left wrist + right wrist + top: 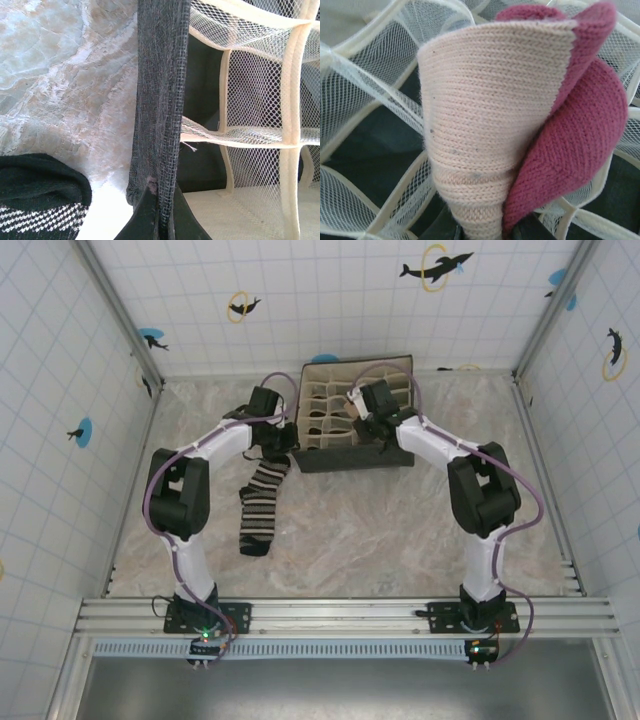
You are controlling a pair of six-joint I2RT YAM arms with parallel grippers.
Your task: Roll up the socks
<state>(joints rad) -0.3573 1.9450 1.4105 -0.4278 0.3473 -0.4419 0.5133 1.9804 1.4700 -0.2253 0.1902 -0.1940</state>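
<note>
While the rolled sock waits above the divider box, the entries run as follows.

Black striped sock (262,505): lies flat and unrolled on the table, nearest the arm bases. Its far end is just beside the left gripper (161,220).

Left gripper: clamped shut on the grey fabric side wall (157,100) of the organizer (355,457). It is judged to be steadying the soft box, so it should grip without dragging the wall sideways.

Right gripper (485,230): closed around the base of the peach sock (480,115), which is rolled with dark red fabric folded outside and held over the mesh cells (365,100). It is best lowered squarely into one cell and released only once seated, or the roll may spring open.

Surface: marbled beige table (400,530).

Room: white tiled walls (300,300) with dolphin stickers (437,266) beyond.
</note>
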